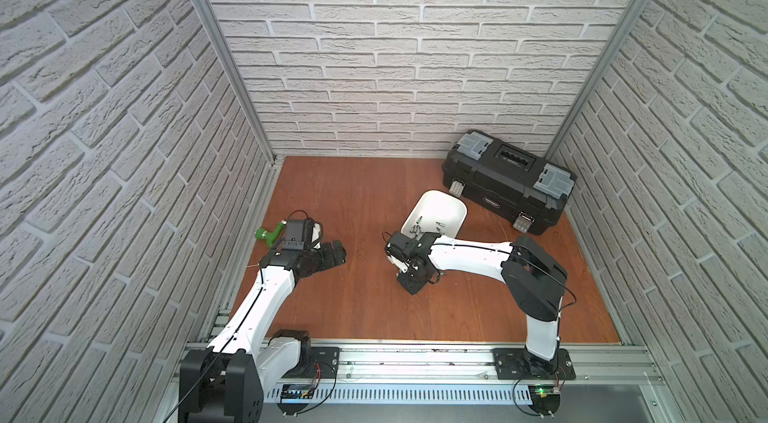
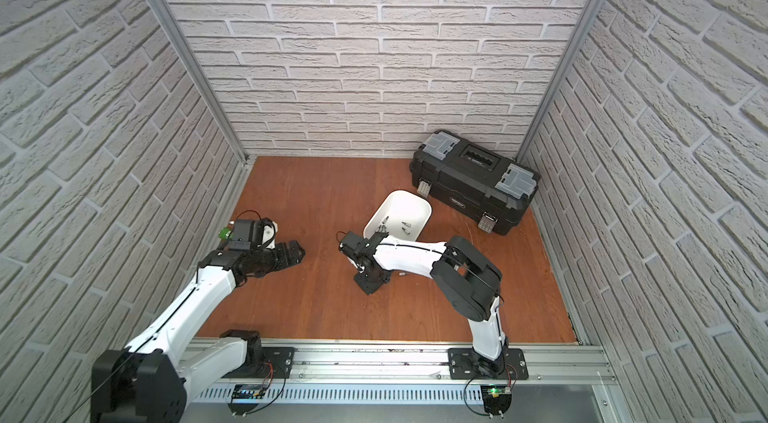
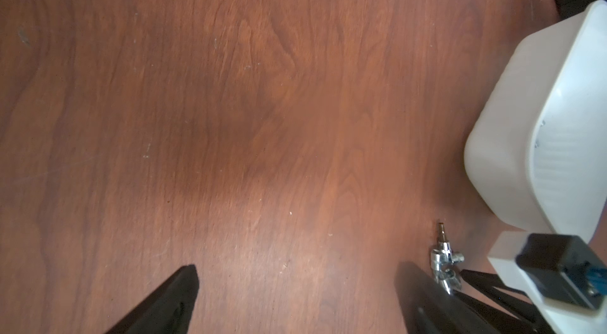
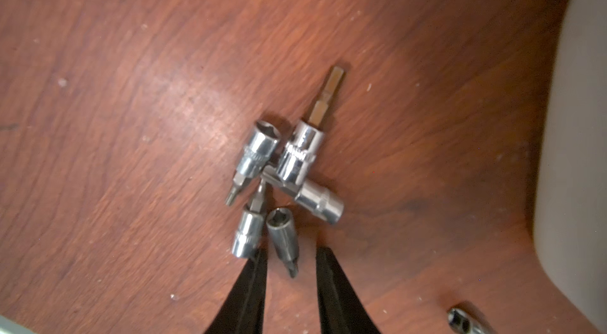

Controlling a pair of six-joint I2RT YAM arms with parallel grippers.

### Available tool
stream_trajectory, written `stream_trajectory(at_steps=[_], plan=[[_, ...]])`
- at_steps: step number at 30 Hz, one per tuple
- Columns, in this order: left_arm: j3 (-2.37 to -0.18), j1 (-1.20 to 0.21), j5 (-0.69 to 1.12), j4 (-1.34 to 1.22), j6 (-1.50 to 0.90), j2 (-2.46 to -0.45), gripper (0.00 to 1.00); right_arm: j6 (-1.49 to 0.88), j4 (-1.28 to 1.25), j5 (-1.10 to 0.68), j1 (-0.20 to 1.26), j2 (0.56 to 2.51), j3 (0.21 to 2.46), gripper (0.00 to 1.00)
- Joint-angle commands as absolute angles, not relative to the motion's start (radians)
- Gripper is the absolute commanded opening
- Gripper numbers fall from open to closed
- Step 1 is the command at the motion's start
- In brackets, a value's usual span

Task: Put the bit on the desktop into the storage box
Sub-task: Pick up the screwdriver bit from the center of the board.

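**A:** What is on the worktop (image 1: 374,308)?

**B:** It is a reddish-brown wood-grain board. In both top views, taking the back wall as twelve o'clock, a white storage box (image 1: 446,202) lies just past centre toward one o'clock. It has several chrome pieces (image 1: 417,229) inside. A black toolbox (image 1: 507,184) with grey lid compartments fills the two o'clock corner. A green-handled item (image 1: 266,234) lies at the nine o'clock edge, half hidden behind the left arm.

**A:** Where is the bit (image 4: 282,237)?

**B:** It lies in a heap of chrome bits (image 4: 295,158) on the board, near the storage box on its seven o'clock side. The right tool (image 4: 289,255) points down at the heap, its fingers a narrow way apart on either side of that bit. They straddle it without clamping, and a gap shows beside one finger. A loose bit (image 4: 460,319) lies apart from the heap.

**A:** And the left tool (image 3: 297,268)?

**B:** It is spread wide over bare board toward nine o'clock from centre, holding nothing.

**A:** Any writing?

**B:** There is a small label (image 1: 492,201) on the toolbox front and marks on one bit's knurled band, all too blurred to read
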State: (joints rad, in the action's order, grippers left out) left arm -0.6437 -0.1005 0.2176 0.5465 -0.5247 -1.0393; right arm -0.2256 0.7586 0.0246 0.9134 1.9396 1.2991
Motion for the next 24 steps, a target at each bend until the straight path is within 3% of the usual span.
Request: stream_trajectory(at_steps=[1,24], plan=[[-0.662,-0.106,0.21,0.545,-0.515,-1.029,0.99,-0.23,0.749,0.026,0.923,1.954,1.307,0.3],[-0.673,-0.105,0.211,0.546,-0.509,-1.043,0.98,-0.25,0.763,0.076,0.925,1.926,1.298,0.14]])
